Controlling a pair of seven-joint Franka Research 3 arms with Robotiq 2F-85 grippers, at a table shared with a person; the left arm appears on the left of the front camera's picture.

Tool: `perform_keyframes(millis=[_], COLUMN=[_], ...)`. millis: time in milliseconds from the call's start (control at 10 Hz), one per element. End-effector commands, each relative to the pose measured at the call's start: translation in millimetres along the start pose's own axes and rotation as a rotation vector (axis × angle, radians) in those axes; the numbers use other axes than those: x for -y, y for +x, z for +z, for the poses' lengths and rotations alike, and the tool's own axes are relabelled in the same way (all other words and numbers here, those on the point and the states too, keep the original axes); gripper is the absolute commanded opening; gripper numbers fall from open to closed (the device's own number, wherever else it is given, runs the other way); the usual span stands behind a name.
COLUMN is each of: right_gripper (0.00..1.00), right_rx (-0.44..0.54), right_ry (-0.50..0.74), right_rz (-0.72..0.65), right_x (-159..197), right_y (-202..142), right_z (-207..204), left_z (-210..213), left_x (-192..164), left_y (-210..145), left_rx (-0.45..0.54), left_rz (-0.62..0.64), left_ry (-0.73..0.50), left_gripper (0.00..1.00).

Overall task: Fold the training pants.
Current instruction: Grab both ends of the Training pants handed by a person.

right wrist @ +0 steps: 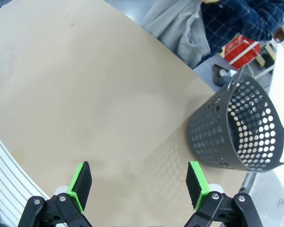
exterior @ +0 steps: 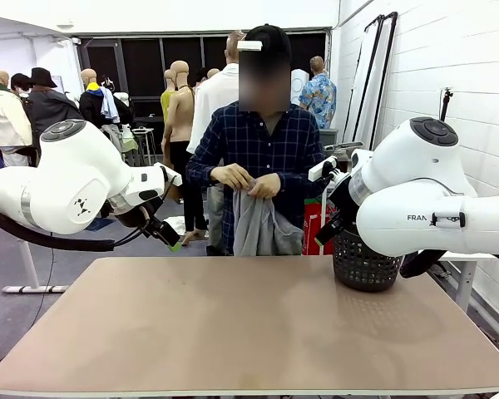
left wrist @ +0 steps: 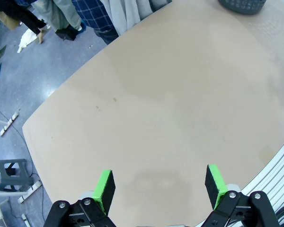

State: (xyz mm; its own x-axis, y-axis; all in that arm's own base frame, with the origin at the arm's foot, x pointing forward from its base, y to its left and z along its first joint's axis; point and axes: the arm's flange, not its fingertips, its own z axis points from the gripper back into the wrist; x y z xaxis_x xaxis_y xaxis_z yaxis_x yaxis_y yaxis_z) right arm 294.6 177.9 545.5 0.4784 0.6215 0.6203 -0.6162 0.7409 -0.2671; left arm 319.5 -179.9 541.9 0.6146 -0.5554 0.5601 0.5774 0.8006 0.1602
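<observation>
**A:** Where were the pants when you looked?

**B:** The pants [exterior: 262,224] weren't on the tabletop [exterior: 249,332] at all. The person's hands [exterior: 233,176] had them bunched at chest height, beyond the far edge, with the grey cloth hanging down in front of the person.

**A:** Which way did they point?

**B:** Their long axis ran roughly upright. The top was gathered in the hands and the lower end dropped out of sight behind the tabletop's far edge. The cloth was too crumpled for me to tell whether the waistband or a leg was uppermost.

**A:** And your jaws?

**B:** Both sets stood wide apart and held nothing. The left jaws hovered over bare tabletop, well apart from the pants, and I could see bare tabletop between the green pads [left wrist: 104,187]. The right jaws hung over the tabletop on my right side, near the basket [right wrist: 246,127].

**A:** So how would you do the step well?

**B:** I judged the step to be a wait for the pants to be laid down. I'd hold both arms back so the person had room to spread them flat, long axis across the tabletop. Then I'd take one end with both arms, pinching cloth only and staying low. I'd lift evenly so the fold landed square, and keep my right arm clear of the basket.
</observation>
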Motion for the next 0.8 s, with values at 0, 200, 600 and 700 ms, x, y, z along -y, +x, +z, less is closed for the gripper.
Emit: perform_keyframes(millis=[0,200,600,700], right_gripper=[1.00,1.00,1.00,1.00], right_rx=[-0.001,-0.001,-0.001,-0.001], right_ry=[-0.002,-0.002,-0.002,-0.002], right_rz=[0.003,0.003,0.003,0.003], right_x=[0.0,0.0,0.0,0.0], right_y=[0.0,0.0,0.0,0.0], right_z=[-0.3,-0.3,-0.3,-0.3], left_z=[-0.3,-0.3,-0.3,-0.3], left_x=[0.3,0.3,0.3,0.3], left_y=[-0.7,-0.7,-0.7,-0.7], left_rx=[-0.003,-0.003,-0.003,-0.003], left_rz=[-0.011,-0.011,-0.011,-0.011], left_ry=[-0.003,-0.003,-0.003,-0.003], left_gripper=[1.00,1.00,1.00,1.00])
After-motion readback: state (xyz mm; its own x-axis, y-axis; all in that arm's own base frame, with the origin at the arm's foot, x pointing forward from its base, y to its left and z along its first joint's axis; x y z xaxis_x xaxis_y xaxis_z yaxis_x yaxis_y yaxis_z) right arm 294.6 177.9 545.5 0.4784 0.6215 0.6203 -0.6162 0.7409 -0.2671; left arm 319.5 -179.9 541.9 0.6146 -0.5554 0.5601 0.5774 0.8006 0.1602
